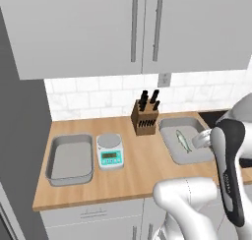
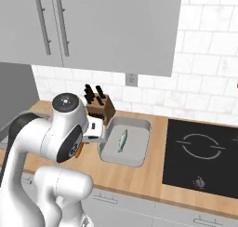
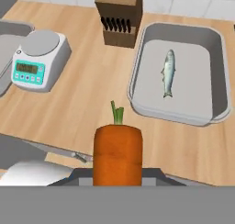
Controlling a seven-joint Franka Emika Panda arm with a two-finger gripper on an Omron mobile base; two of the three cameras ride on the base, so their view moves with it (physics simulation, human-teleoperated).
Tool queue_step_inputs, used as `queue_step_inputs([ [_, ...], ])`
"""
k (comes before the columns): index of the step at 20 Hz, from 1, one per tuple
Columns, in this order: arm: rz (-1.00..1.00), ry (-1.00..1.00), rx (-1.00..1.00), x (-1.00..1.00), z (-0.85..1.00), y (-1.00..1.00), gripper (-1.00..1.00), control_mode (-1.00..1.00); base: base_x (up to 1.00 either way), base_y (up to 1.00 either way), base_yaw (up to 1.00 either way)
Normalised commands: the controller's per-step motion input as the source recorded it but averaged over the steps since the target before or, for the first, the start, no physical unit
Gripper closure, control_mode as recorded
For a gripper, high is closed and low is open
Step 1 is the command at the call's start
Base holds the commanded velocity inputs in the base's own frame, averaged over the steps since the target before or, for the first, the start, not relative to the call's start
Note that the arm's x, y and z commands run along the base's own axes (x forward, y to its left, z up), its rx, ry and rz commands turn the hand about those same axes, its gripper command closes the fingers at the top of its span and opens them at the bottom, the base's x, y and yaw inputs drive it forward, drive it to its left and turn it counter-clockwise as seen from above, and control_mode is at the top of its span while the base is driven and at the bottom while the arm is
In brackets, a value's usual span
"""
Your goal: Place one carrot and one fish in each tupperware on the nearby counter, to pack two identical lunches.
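Hand view: we see our gripper (image 3: 117, 179) clamped on one carrot (image 3: 117, 154) (fingertips hidden). Beyond, on the counter (image 3: 87, 94), lie two tupperware: right one (image 3: 181, 106) holding one fish (image 3: 168, 73), left one (image 3: 9, 32) cut off.

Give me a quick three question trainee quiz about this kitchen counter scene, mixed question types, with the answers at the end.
1. True or false: the right tupperware already holds a fish.
2. What is the gripper carrying? A) knife B) carrot C) fish
3. Fill in: between the left tupperware and the knife block stands a kitchen ____.

Key: 1 true. 2 B, the carrot. 3 scale.
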Motion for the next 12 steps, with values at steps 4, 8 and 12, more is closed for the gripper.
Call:
queue_step_inputs([
  [4, -0.1, 0.0, -0.01, 0.97, -0.45, -0.38, 1.0, -1.0, 0.0, 0.0, 0.0],
  [8, -0.09, 0.02, 0.0, 1.0, -0.46, -0.65, 1.0, -1.0, 0.0, 0.0, 0.0],
  [12, -0.02, 0.08, 0.0, 0.94, -0.41, -0.58, 1.0, -1.0, 0.0, 0.0, 0.0],
])
